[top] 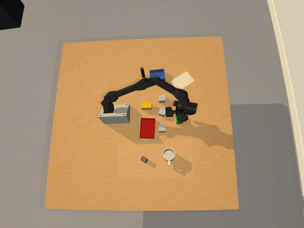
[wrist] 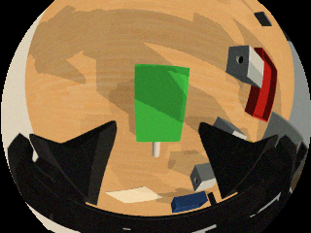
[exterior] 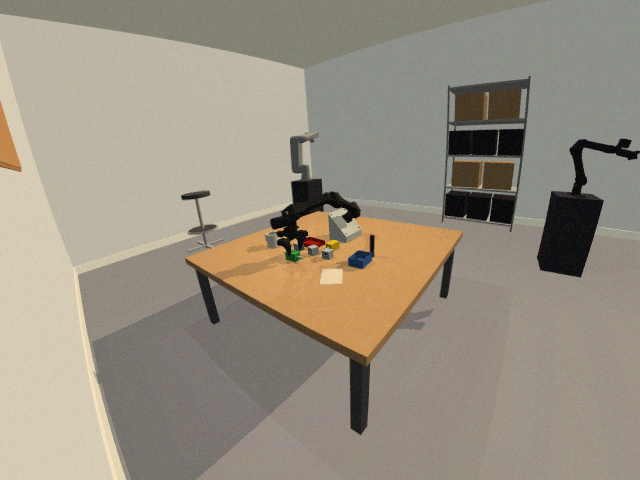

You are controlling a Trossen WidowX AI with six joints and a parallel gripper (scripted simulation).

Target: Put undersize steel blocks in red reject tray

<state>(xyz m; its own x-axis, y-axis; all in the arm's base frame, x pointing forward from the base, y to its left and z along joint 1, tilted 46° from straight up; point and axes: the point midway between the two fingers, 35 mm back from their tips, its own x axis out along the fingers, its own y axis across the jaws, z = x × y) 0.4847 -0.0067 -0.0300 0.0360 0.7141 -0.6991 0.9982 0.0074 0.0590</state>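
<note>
Released jaws of the black parallel gripper (top: 175, 114) (exterior: 294, 249) (wrist: 157, 123) are best raised vertically, clear of the green block-handled gauge (top: 179, 123) (exterior: 293, 256) (wrist: 159, 107), before traverse toward any wooden bench (top: 85, 171) (exterior: 361, 310) (wrist: 63, 121) edge.

On desk (top: 98, 171) (exterior: 310, 289) (wrist: 83, 29): 3 steel blocks (top: 162, 128) (exterior: 327, 253) (wrist: 239, 60), 2 gauges (top: 146, 105) (exterior: 293, 256) (wrist: 160, 104), 2 trays (top: 147, 128) (exterior: 360, 259) (wrist: 190, 202), 1 mug (top: 169, 154) (exterior: 271, 240), 1 paper sheet (top: 183, 80) (exterior: 331, 276) (wrist: 133, 194).
</note>
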